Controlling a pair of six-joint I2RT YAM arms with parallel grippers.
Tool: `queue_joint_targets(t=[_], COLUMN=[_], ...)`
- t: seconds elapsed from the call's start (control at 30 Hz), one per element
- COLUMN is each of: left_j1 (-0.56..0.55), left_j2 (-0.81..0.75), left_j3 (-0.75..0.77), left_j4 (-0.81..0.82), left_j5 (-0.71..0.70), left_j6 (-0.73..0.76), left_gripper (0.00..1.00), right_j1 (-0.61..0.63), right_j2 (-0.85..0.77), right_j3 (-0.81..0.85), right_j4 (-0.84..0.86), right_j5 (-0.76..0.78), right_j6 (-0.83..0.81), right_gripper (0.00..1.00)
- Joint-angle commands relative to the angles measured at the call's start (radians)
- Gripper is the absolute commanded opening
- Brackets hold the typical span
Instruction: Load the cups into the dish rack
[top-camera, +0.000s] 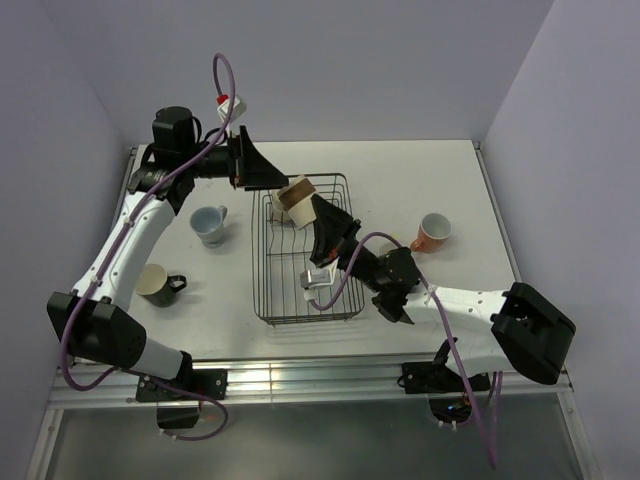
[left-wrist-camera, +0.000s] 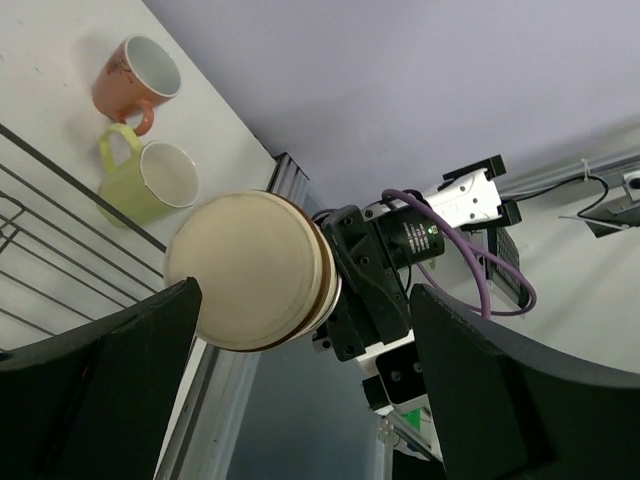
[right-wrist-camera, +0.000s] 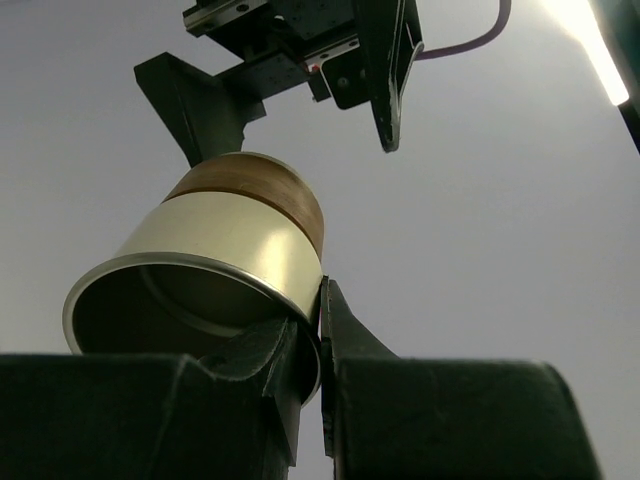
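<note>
A tan, metal-lined tumbler (top-camera: 296, 198) hangs tilted over the far end of the black wire dish rack (top-camera: 268, 300). My right gripper (top-camera: 316, 210) is shut on the tumbler's rim (right-wrist-camera: 230, 240), one finger inside and one outside (right-wrist-camera: 322, 290). My left gripper (top-camera: 270, 178) is open, its fingers on either side of the tumbler's cream base (left-wrist-camera: 255, 270); I cannot tell whether they touch it. A pale blue-grey cup (top-camera: 209, 224) and a black-handled cup (top-camera: 157, 284) stand left of the rack. A salmon-pink mug (top-camera: 432, 232) lies to its right, with a pale yellow mug (left-wrist-camera: 150, 180) beside it.
The rack's upright dividers (top-camera: 285, 225) run under the tumbler. White walls close the table at the back and on both sides. The aluminium rail (top-camera: 300, 380) with both arm bases runs along the near edge.
</note>
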Motion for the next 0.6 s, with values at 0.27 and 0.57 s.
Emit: queue_joint_targets(t=[0.27,0.57], left_j1=[-0.028,-0.031], left_j2=[0.04,0.049], left_j3=[0.023,0.031], left_j4=[-0.115,-0.152], left_j5=[-0.036,-0.076], left_j6=[0.084,0.114], left_gripper=[0.9,0.89], right_j1=[0.024,0.032], right_j2=[0.006,0.005], right_j3=[0.066,0.071], right_j4=[0.505,0.503], right_j5=[-0.01,-0.006], right_j6=[-0.015,-0.012], right_gripper=[0.0,0.0])
